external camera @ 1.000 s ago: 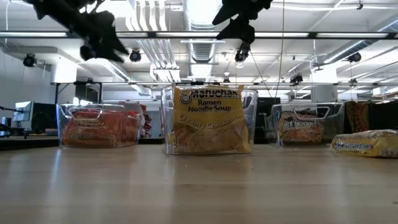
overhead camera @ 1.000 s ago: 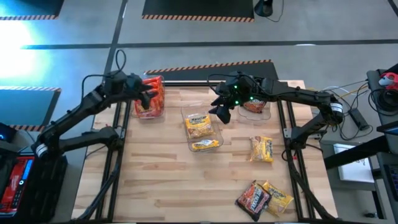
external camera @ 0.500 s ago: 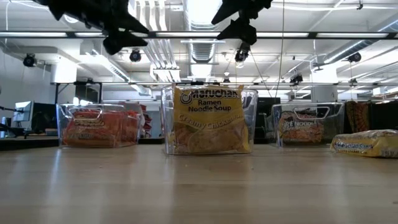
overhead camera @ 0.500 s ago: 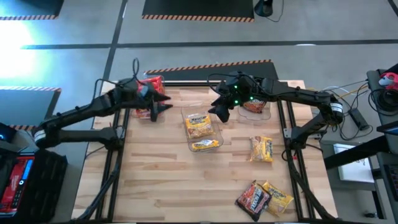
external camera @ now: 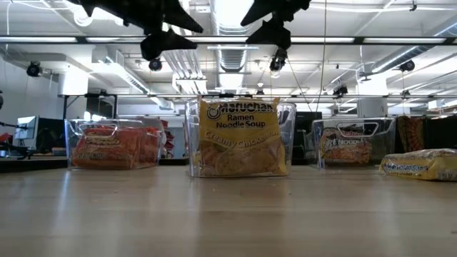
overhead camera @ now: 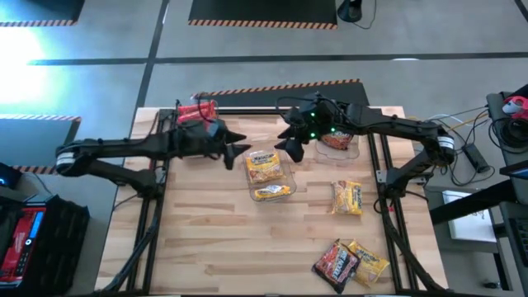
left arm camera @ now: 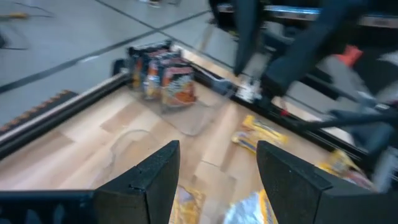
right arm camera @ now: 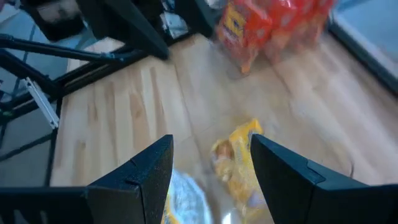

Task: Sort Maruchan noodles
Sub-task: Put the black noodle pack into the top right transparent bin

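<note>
Yellow Maruchan noodles packets [overhead camera: 266, 169] lie in the middle clear bin [external camera: 239, 139]. Red packets [overhead camera: 196, 110] fill the far-left bin [external camera: 114, 143], and dark packets [overhead camera: 337, 140] fill the far-right bin [external camera: 353, 141]. A loose yellow packet [overhead camera: 347, 198] lies flat on the table's right side. A dark packet [overhead camera: 334, 262] and a yellow one [overhead camera: 369, 262] lie near the front right. My left gripper [overhead camera: 237, 148] hovers open, high up just left of the middle bin. My right gripper [overhead camera: 290, 144] hovers open above that bin's far right corner. Neither has anything between its fingers.
The three clear bins stand in a row along the far half of the wooden table [overhead camera: 206, 239]. Black frame rails [overhead camera: 153, 214] run along both sides. The table's near left shows bare wood.
My left gripper has swung from above the red-packet bin toward the table's right and slightly nearer, ending beside the middle bin, with its fingers still apart. The packets and bins have not moved.
</note>
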You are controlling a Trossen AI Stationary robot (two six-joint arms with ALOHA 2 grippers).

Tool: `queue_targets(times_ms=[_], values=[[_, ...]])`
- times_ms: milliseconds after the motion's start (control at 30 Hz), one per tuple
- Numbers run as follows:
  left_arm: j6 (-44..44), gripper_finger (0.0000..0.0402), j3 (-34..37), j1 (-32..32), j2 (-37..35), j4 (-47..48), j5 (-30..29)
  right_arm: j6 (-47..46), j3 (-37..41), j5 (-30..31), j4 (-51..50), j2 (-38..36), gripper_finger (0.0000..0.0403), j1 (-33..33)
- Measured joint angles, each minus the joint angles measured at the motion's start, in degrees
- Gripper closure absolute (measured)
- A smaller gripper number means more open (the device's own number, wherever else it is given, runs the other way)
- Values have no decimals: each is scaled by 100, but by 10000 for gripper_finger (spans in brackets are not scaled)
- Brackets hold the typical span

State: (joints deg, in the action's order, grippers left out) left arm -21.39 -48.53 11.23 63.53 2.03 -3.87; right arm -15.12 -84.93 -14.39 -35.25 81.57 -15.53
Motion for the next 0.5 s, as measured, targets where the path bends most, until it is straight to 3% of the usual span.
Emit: queue_targets(times_ms=[167,300,500], values=[[-172,206,-637,-360,762,6,-868,566,0,5,167,32,199,0],[-355,206,-1212,-514,1404,138,-974,603,0,-28,152,32,199,0],[-785,206,-2051,-872,2199,1528,-1093,559,0,-103,-201,32,199,0]])
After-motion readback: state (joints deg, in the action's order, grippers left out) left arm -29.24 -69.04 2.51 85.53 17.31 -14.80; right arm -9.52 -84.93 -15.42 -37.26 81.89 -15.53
